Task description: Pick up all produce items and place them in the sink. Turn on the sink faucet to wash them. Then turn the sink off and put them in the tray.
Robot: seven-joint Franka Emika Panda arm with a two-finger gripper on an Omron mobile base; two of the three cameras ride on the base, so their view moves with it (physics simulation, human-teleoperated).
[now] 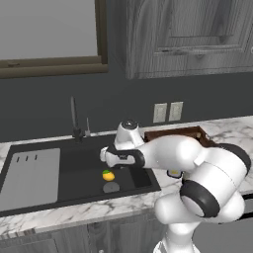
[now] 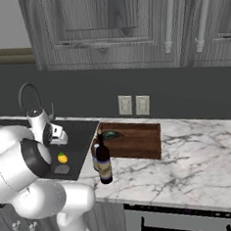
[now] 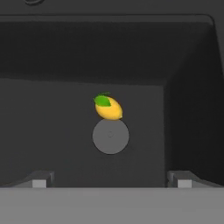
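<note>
One piece of produce lies in the large dark grey rectangular sink [image 1: 79, 168], which is set into the white-veined marble tabletop [image 2: 190, 170]; the other, a dark green oval item [image 2: 110, 135], already rests in the brown wooden rectangular tray [image 2: 134, 144] at about three o'clock from the basin in the right base view. The thin dark grey upright faucet [image 1: 74, 118] stands at the basin's back rim, at twelve o'clock from the drain. No water shows running from it.

Inside the basin, the small bright yellow lemon-like fruit with a green leaf [image 3: 108, 108] sits on the floor touching the twelve o'clock edge of the round grey drain [image 3: 110, 136]. The white arm's two-finger gripper [image 3: 111, 179] hangs above the basin with its jaws released and spread wide, holding nothing.

The relation that matters: in the hand view the lemon lies straight ahead of the jaws, just short of centre between the two fingertips [image 3: 39, 181], so the approach looks like a plain descent along the line of sight. Its long axis runs roughly from ten o'clock to four o'clock, slanted against the line between the fingertips. A slight roll of the hand would probably let the jaws close across its narrow waist. Being round, it may roll off the drain rim when touched.
</note>
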